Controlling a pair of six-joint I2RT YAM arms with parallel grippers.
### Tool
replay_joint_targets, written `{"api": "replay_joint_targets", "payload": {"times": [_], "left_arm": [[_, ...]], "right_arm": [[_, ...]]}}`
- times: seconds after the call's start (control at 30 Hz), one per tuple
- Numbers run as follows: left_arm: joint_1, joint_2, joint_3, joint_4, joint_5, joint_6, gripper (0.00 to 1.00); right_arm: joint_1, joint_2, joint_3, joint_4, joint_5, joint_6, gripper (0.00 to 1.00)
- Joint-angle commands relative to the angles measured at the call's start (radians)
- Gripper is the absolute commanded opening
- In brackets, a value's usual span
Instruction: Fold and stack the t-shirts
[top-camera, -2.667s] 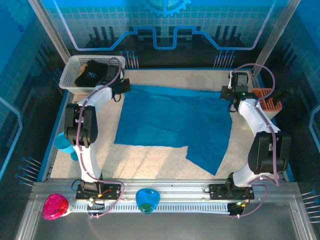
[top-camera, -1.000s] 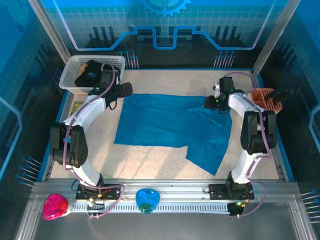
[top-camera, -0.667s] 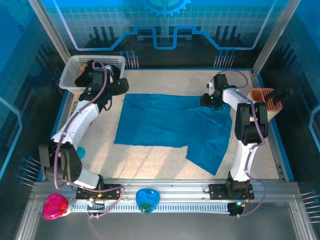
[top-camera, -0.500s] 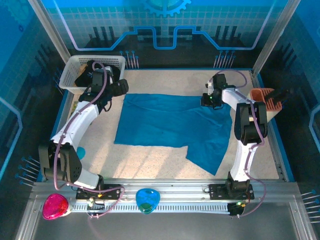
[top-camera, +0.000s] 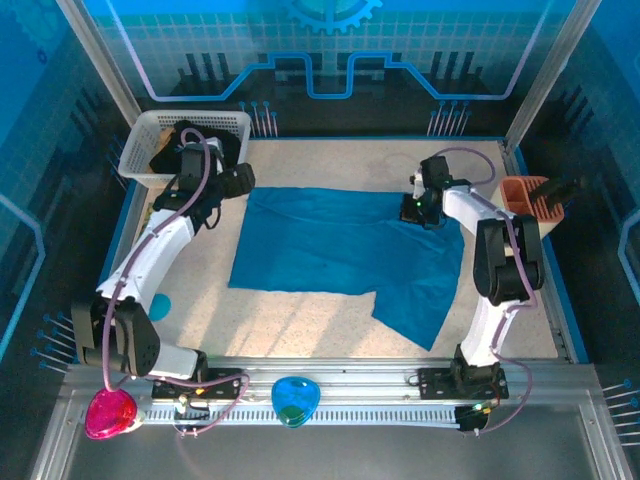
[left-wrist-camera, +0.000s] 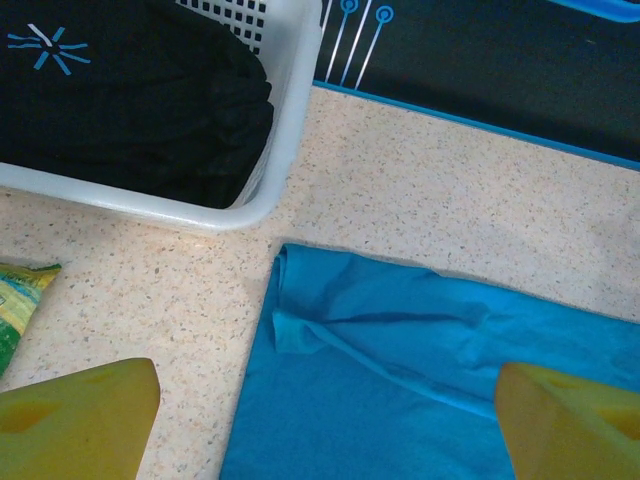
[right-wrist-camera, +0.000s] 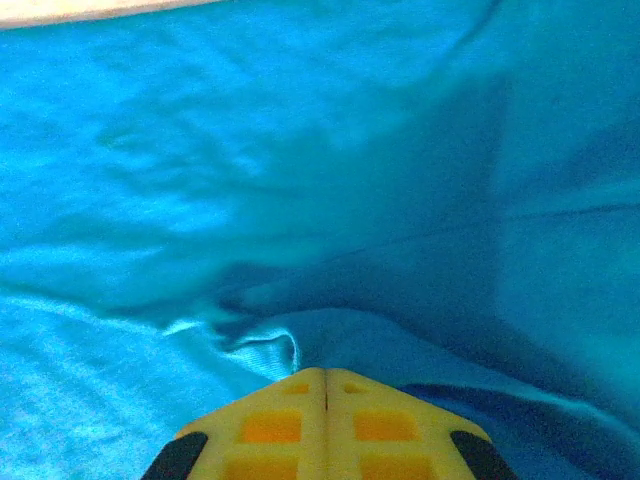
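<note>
A speckled beige table is seen within blue-lit walls. Two t-shirts are counted. The black t-shirt (a pale blue starburst print is shown on it) is kept in one white basket, just beyond and left of the left gripper. That gripper's yellow fingers are spread wide above a corner of the teal t-shirt, which is laid out between both grippers. The right gripper is clenched, with a pucker of teal cloth pinched at its tip.
</note>
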Motion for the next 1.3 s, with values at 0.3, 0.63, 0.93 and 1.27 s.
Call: {"api": "replay_joint_targets", "payload": {"times": [0.3,0.63,0.93,1.27], "left_arm": [[-0.005,-0.032,-0.052,0.013,-0.006,0.026,0.88],[-0.009,-0.007,-0.034,-0.006,0.001,0.04,0.87],[-0.107,0.222,0.15,-0.144,-0.067,0.085,0.5],[-0.112,0.679,0.477,-0.285,-0.185,0.028,0.14]], "right_arm": [[0.182,-0.129,-0.174,0.088,0.17,0.308,0.0],[0.265,-0.157,-0.176,0.03,0.188,0.338,0.22],[0.181,-0.264,-0.123,-0.036,0.216,0.245,0.16],[0.068,-0.107,-0.152,0.071,0.063,0.218,0.0]]}}
